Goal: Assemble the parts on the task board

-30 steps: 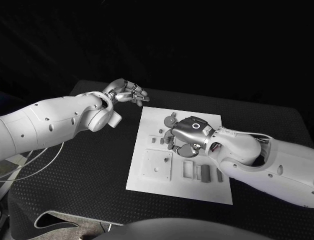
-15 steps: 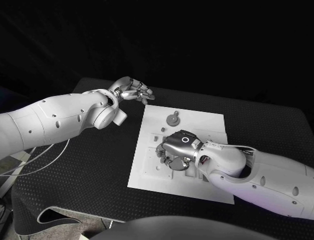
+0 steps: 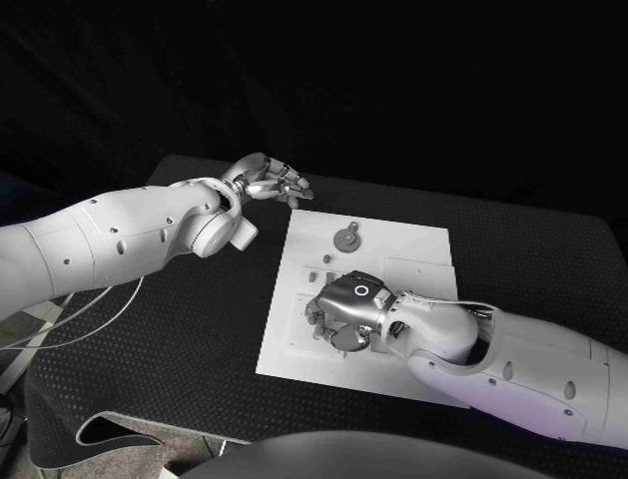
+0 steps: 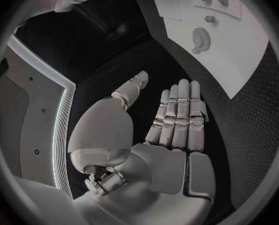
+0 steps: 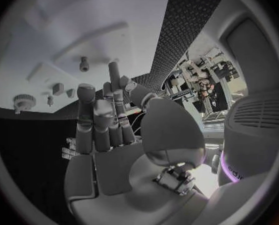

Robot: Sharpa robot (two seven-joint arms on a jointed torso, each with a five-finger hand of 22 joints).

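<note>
- my right hand (image 3: 345, 317) sits low over the task board (image 3: 421, 244), lower middle of the head frame, back of the hand up, fingers pointing toward the board's left part
- right wrist view: my right hand (image 5: 105, 120) has its fingers curled toward the thumb, a small grey cylinder held between them; whether the fingertips touch the board I cannot tell
- my left hand (image 3: 268, 184) is off the board, upper left of centre in the head frame, just past the board's far left corner, above the black table (image 3: 156, 329)
- left wrist view: my left hand (image 4: 174, 117) is flat, fingers straight and together, thumb out to the side, holding nothing
- gear-shaped part (image 3: 345, 239) lies on the board's upper area, clear of both hands; also seen at (image 4: 201, 38) and (image 5: 24, 102)
- small parts (image 3: 325, 260) sit mid-board just above my right hand
- a small peg part (image 5: 84, 63) stands on the board ahead of my right fingers
</note>
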